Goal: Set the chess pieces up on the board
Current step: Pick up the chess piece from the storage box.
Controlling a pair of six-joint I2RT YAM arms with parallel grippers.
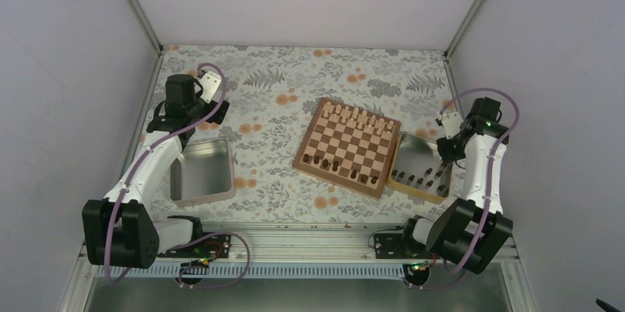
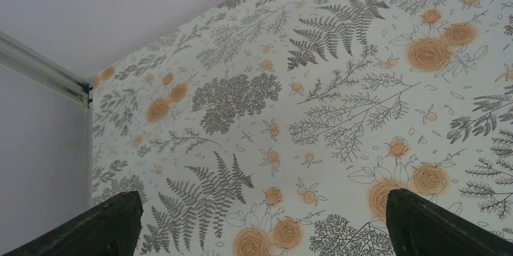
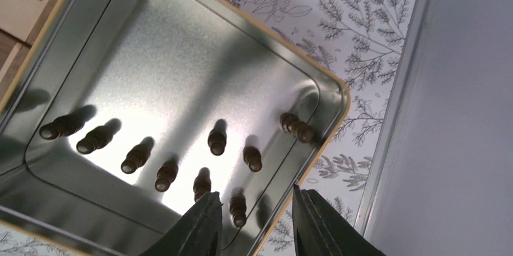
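The right hand (image 3: 257, 224) is hanging empty and slightly parted over the gold-rimmed tin (image 3: 181, 38), with the nearest of the chess pieces (image 3: 238, 210) standing upright at its 6 o'clock. The board (image 1: 348, 147) is lying at the tin's 9 o'clock; the left hand (image 2: 261, 207), spread open, is sitting well apart.

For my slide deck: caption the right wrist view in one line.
Right pincer hovers open over dark chess pieces in a metal tin.

bright even light; glare and shadows inside the tin (image 3: 181, 68).
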